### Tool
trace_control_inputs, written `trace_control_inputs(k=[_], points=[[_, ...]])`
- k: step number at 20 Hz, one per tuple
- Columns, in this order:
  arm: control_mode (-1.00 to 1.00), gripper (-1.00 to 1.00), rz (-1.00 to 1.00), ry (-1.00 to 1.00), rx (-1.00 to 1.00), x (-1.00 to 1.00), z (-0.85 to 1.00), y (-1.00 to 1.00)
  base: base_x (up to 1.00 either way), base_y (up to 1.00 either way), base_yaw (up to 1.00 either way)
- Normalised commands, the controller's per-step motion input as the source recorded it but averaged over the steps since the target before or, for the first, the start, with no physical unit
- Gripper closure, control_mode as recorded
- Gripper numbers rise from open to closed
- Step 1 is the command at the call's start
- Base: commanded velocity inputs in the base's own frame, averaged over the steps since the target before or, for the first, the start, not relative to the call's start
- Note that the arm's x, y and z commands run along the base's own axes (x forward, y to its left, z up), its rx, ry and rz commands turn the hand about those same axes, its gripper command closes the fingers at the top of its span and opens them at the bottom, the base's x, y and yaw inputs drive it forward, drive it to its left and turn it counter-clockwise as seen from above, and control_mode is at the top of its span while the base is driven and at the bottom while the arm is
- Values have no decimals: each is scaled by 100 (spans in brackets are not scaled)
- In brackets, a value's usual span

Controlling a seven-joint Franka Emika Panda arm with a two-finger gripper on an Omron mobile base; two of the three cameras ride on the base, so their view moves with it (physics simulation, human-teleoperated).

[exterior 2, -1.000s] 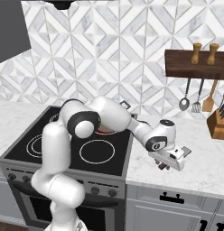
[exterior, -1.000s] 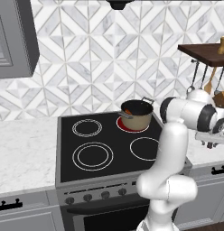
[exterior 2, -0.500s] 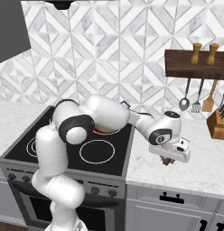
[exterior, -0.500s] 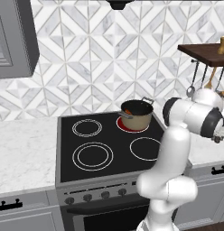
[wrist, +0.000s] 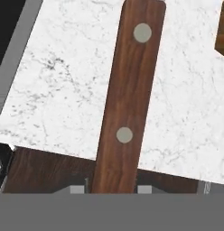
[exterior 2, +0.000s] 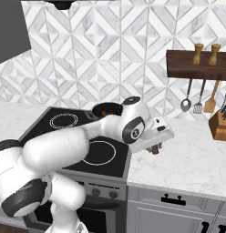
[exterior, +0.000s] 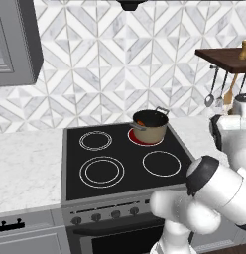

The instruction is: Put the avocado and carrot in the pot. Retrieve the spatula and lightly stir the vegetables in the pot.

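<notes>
Since the earlier frames the arm has swung from low over the counter right of the stove to a raised, pulled-in pose, but the base views have not shifted, so the base has not driven. The gripper [exterior 2: 156, 148] now sits above the marble counter [exterior 2: 187, 159], just off the right edge of the stove [exterior 2: 105, 168].

In the hand view the spatula [wrist: 127, 94] runs straight up from between the fingers: a reddish-brown wooden handle with two pale rivets, the counter well behind it. The jaws have drawn in over the last second and look closed on the handle's lower end; the fingertips themselves show on either side of the handle. In the right base view a small dark stub hangs under the hand.

The pot [exterior: 150, 126] stands on the glowing rear right burner [exterior: 143, 139], the carrot [exterior: 140, 123] showing orange inside against the near wall. The avocado cannot be made out.

Judgement: loading looks done, spatula retrieved; carry to the pot and stirring remain.
</notes>
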Motion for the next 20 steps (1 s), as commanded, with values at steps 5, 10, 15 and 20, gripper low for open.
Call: trace_control_inputs(k=[5,10,15,20], points=[[-100,100,53,14,-29,-1,100,87,0,0,0],[-100,100,41,20,-21,2,100,56,0,0,0],[-100,100,33,32,-11,26,100,36,0,0,0],[-100,100,13,33,-19,81,100,29,0,0,0]])
